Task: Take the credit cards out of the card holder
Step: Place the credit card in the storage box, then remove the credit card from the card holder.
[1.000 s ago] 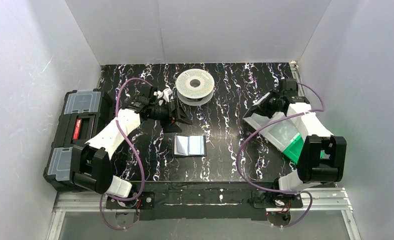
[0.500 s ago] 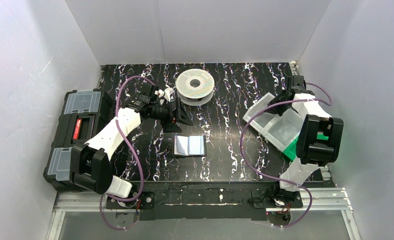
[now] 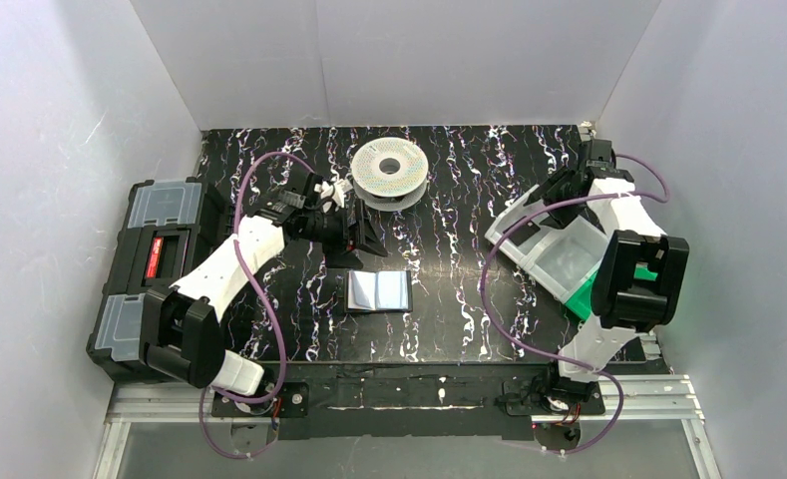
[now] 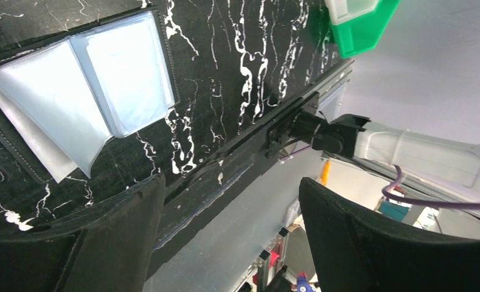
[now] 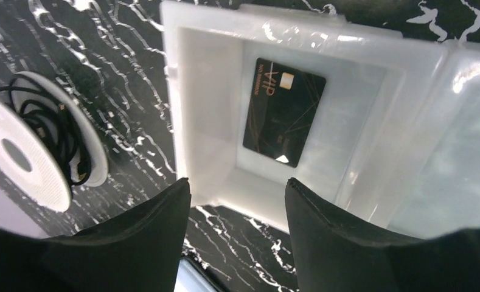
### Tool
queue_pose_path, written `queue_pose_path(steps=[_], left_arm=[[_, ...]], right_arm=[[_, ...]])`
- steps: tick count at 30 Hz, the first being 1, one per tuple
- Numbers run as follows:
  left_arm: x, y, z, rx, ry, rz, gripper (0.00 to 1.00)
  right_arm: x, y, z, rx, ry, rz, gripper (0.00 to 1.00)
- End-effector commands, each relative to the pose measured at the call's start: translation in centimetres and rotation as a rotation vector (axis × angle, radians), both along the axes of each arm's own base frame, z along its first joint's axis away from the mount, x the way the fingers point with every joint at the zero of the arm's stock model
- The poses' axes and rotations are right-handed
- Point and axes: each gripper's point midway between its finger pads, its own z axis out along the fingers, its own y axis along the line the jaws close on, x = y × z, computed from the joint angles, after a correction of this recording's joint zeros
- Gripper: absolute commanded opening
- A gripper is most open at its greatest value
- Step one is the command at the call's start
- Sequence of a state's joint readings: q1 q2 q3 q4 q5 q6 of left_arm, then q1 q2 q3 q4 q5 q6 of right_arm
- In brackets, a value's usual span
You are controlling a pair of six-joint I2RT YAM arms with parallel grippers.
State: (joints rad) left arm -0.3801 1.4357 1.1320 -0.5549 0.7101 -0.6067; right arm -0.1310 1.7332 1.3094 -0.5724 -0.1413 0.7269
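The card holder point(image 3: 378, 291) lies open and flat at the table's middle, its pale bluish sleeves point(image 4: 85, 97) facing up. No card shows in those sleeves. One credit card point(image 5: 284, 112), dark with "VIP" printed on it, lies flat in a compartment of the white tray point(image 5: 207, 97). My right gripper point(image 5: 237, 182) hovers over that tray's near wall, open, with nothing between its fingers. In the top view it sits at the far right point(image 3: 561, 190). My left gripper point(image 3: 367, 239) hangs just behind the card holder, open and empty point(image 4: 232, 182).
A white spool point(image 3: 389, 172) with a black cable coiled on it point(image 5: 18, 152) stands at the back centre. A big black toolbox point(image 3: 155, 269) lies off the table's left edge. A green bin point(image 3: 589, 294) sits under the white tray point(image 3: 559, 249) at the right.
My right arm has moved over the tray toward the far right corner, and its jaws now stand apart. The left arm has barely shifted. The card holder has not moved.
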Motion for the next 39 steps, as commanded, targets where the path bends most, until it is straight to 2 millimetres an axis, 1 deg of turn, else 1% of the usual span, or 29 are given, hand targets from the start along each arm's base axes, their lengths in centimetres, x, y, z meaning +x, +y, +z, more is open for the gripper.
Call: queue_pose_path(steps=[1,5,6,7,11,15,19,20,24,27,28,30,31,32,34,35,36,37,39], left_arm=[[-0.7,0.3,-1.3,0.095,-0.011,-0.018,0.79],[-0.8,0.1,-3.5,0.225,-0.016,-0.031,0.75],[-0.8,0.0,-4.0,0.265,-0.026,-0.033,0.74],[-0.8,-0.1,-4.6,0.312,-0.036,-0.038,0.73],[-0.6,0.0,-6.3,0.47,-0.096,-0.05,0.7],[-0.5,-0.6,-8.2,0.593,-0.132,-0.086,0.63],[-0.5,-1.7,-9.6,0.679,-0.152,-0.125,0.61],[-0.2,-1.6,-10.0,0.715,-0.167,-0.119,0.61],[-0.1,-1.8,-11.8,0.792,-0.169,-0.137,0.58],[0.0,-2.4,-13.7,0.837,-0.152,-0.165,0.55],[0.0,-2.4,-14.1,0.844,-0.146,-0.165,0.54],[-0.2,-1.8,-15.6,0.884,-0.124,-0.17,0.52],[-0.3,-1.3,-16.4,0.912,-0.116,-0.17,0.49],[-0.4,-0.8,-16.8,0.934,-0.109,-0.161,0.41],[-0.5,-0.6,-16.9,0.936,-0.108,-0.161,0.27],[-0.6,-0.4,-17.1,0.931,-0.097,-0.157,0.17],[-0.6,-0.4,-17.2,0.908,-0.084,-0.151,0.11],[-0.5,0.0,-17.4,0.85,-0.045,-0.122,0.0],[-0.5,0.5,-17.6,0.805,-0.013,-0.096,0.0]], right_arm=[[-1.0,0.8,4.4,0.009,-0.09,0.038,0.67],[-3.2,3.6,5.3,0.018,-0.108,0.103,0.68],[-3.7,4.4,5.2,0.022,-0.109,0.12,0.68],[-4.5,5.4,4.8,0.037,-0.101,0.14,0.68],[-6.8,8.9,3.6,0.084,-0.082,0.221,0.68],[-8.3,11.0,2.2,0.106,-0.059,0.279,0.66],[-9.5,12.4,0.9,0.123,-0.027,0.328,0.64],[-9.8,12.6,0.7,0.127,-0.023,0.337,0.64],[-10.5,13.1,0.1,0.147,-0.016,0.361,0.63],[-11.0,13.4,0.0,0.16,-0.012,0.392,0.63],[-11.2,13.6,-0.1,0.167,-0.009,0.397,0.63],[-11.5,14.0,-0.1,0.179,-0.012,0.415,0.63],[-11.6,14.4,0.0,0.181,-0.013,0.426,0.62],[-11.8,14.7,0.0,0.179,-0.011,0.436,0.62],[-12.0,15.3,0.0,0.179,-0.008,0.455,0.62],[-12.1,15.7,-0.1,0.18,-0.004,0.467,0.62],[-12.3,16.1,-0.1,0.182,0.0,0.481,0.62],[-12.4,17.1,0.0,0.186,0.003,0.505,0.62],[-12.6,18.0,0.1,0.19,0.003,0.529,0.62]])
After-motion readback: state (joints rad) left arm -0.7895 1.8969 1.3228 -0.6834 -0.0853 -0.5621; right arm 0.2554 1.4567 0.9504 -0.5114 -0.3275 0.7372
